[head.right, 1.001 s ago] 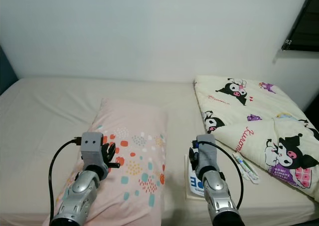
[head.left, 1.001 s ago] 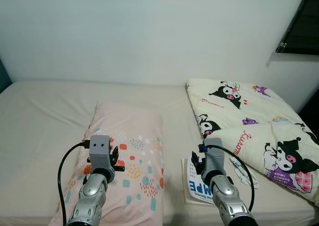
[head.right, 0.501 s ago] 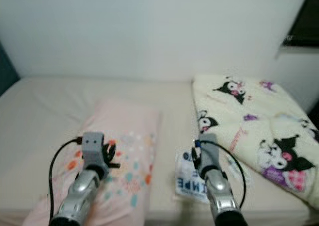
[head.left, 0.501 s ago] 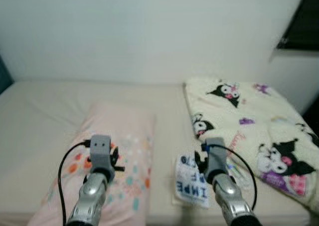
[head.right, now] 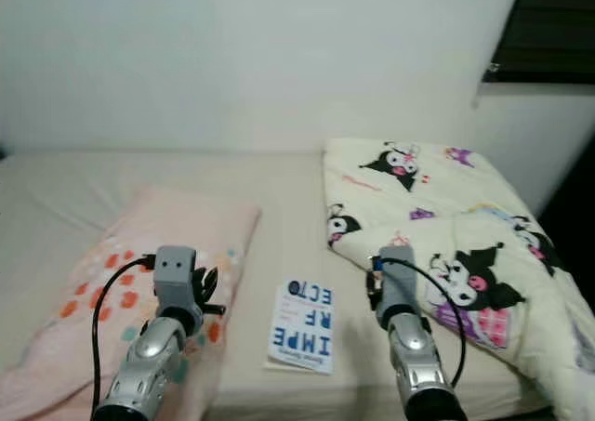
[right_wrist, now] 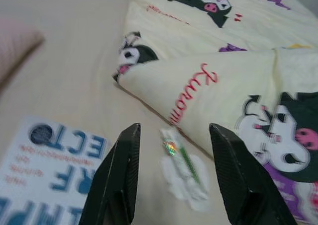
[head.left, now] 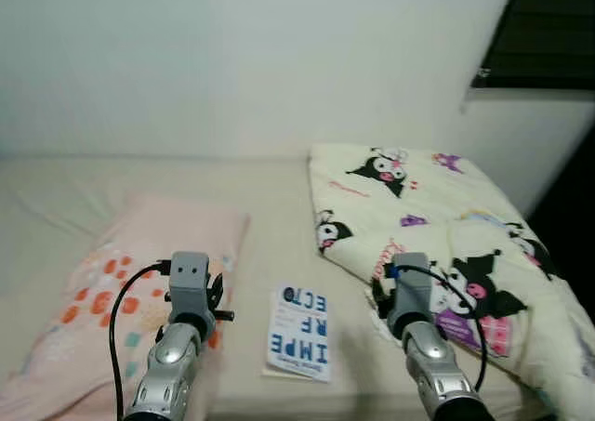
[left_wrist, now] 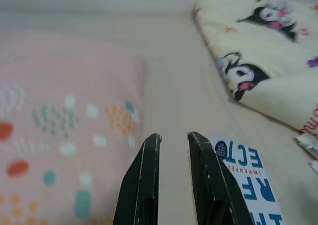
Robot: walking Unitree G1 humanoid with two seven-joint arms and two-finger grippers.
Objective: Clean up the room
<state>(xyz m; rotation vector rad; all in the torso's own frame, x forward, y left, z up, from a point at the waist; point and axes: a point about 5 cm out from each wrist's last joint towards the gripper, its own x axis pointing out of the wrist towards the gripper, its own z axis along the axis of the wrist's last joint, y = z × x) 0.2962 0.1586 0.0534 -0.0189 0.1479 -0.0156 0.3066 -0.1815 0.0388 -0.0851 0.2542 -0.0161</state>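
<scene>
Grippers come first, nearest the camera: the left gripper (left_wrist: 169, 171) hangs well above the bed (head.left: 270, 198) at the inner edge of the pink pillow (head.left: 112, 282), its two black fingers (left_wrist: 144, 180) drawn close with only a narrow slit between them and nothing held. The right gripper (right_wrist: 176, 178) hovers over the near edge of the cartoon-print blanket (head.right: 446, 226), its fingers (right_wrist: 119, 178) spread wide and empty. Between the two arms, flat on the beige sheet, lies a white booklet with blue lettering (head.left: 299, 331), just ahead of and beside the left gripper's tips and a little inward from the right gripper. Directly between the right gripper's spread fingers, slightly ahead of them, a small wrapped packet with a green stripe (right_wrist: 180, 158) rests on the sheet, touching or nearly touching the blanket's folded edge. The pillow, dotted with orange and teal, lies slanted on the robot's left half of the bed. The blanket, cream with black-and-white characters, covers the right half and runs back to the pale wall (head.left: 260, 59). A dark window (head.left: 544, 26) sits high at the far right.
</scene>
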